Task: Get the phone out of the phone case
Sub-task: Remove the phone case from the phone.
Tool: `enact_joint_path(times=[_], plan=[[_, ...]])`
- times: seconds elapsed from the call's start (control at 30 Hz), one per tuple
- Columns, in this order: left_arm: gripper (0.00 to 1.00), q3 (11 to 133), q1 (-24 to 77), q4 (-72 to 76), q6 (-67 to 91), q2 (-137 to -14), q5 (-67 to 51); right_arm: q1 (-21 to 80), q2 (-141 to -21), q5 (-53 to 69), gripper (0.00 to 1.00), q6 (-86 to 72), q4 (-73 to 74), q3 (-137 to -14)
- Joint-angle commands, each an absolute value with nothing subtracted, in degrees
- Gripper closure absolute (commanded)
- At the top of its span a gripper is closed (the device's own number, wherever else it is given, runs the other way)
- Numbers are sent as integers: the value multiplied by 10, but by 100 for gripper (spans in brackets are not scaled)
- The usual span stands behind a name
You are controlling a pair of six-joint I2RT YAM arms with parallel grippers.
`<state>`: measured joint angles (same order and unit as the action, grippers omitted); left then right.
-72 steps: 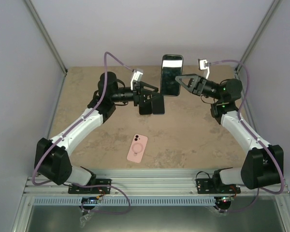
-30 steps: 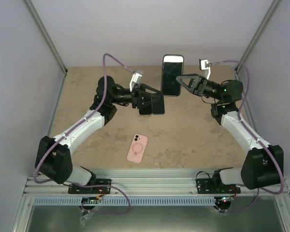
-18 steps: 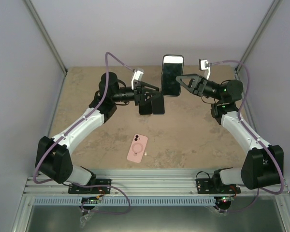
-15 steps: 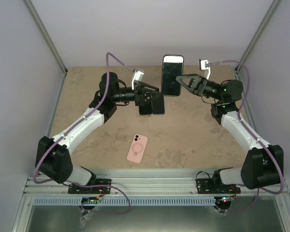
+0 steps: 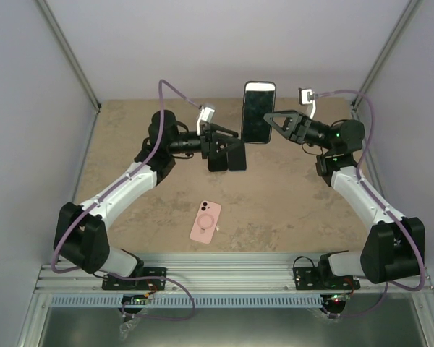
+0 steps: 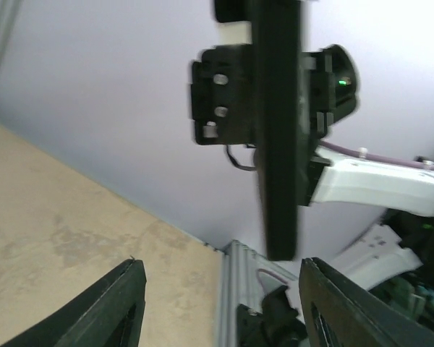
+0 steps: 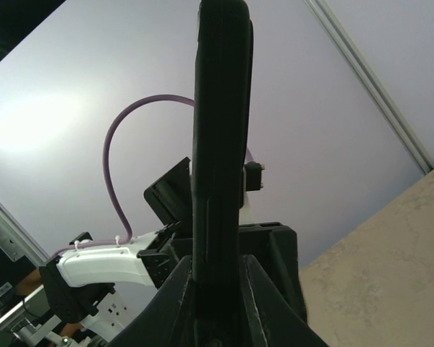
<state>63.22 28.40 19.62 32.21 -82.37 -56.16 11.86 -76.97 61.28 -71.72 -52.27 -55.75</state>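
1. Left claw [image 5: 227,156] hangs with its fingers apart and empty, beyond the pink phone case [image 5: 205,222] lying flat on the near tabletop [image 5: 289,195].
2. Farther back, right claw [image 5: 269,120] is clamped on the phone in its black case, holding it upright in the air.

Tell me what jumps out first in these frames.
A phone held upright in mid-air by the right gripper, at back centre. The pink phone case lies flat on the table near the front, and the left gripper hangs open beside the phone.
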Motion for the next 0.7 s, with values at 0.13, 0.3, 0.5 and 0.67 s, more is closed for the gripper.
enact_joint_path(times=[0.13,0.3,0.5,0.67], plan=[[42,592,286,405,444,-814,-630,120,-750,606,99,-705,-535,-565],[47,638,286,258,354,-823,-575,120,-747,608,99,-706,-536,-566],[50,654,286,198,322,-830,-537,120,-748,609,100,-708,-539,-567],[51,657,287,154,285,-830,-511,120,-750,609,99,-713,-543,-571]])
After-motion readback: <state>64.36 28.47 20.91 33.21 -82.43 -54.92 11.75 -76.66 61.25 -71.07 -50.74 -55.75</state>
